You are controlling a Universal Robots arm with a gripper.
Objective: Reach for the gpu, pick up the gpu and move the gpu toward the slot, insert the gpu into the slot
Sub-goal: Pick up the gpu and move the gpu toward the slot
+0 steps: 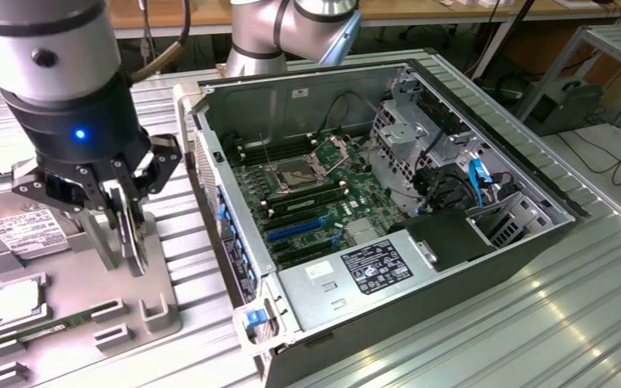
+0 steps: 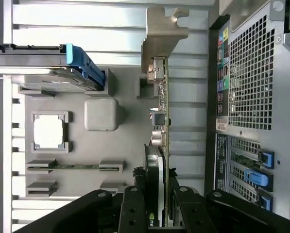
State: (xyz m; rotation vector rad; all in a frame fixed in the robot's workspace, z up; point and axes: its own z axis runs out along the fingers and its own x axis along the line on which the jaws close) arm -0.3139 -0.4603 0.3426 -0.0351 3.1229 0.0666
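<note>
My gripper (image 1: 127, 222) hangs over the grey parts tray (image 1: 78, 279) at the exterior view's left, shut on the gpu (image 1: 130, 234). The gpu is a thin dark card held on edge. In the wrist view the gpu (image 2: 162, 114) runs away from my gripper (image 2: 159, 199), its silver bracket (image 2: 163, 34) at the far end. Its lower edge is well clear of the tray. The blue slots (image 1: 294, 229) lie on the motherboard inside the open computer case (image 1: 504, 259), to the exterior view's right of the card.
On the tray rest a silver hard drive (image 1: 19, 230) with a white label, a processor (image 1: 17, 301) and a green memory stick (image 1: 57, 327). The case's rear panel (image 2: 254, 82) stands close beside the card. Ribbed metal table (image 1: 483, 339) lies all around.
</note>
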